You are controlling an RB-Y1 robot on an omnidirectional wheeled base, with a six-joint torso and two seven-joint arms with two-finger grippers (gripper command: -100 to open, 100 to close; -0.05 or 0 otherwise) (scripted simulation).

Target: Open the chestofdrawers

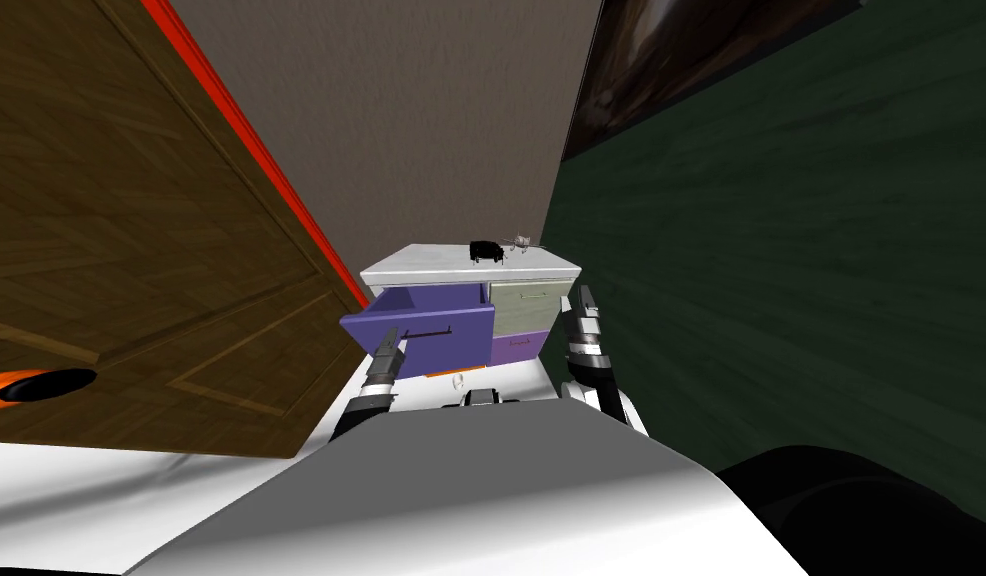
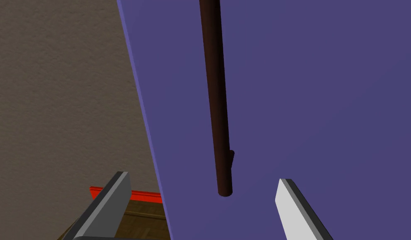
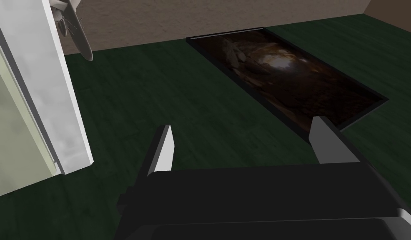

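Before us stands the chest, with a door to its left and a wall to its right. Its upper left drawer juts toward us, our left fingers just before its handle. Our right fingers are beside the chest's right side.

Brown door, green wall, dark framed picture

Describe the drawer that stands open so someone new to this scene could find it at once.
Find the white-topped chest of drawers against the grey wall, between the brown door and the dark green wall. Its upper left drawer juts out, unlike the flush pale green drawer beside it; it is deep purple with a thin dark bar handle.
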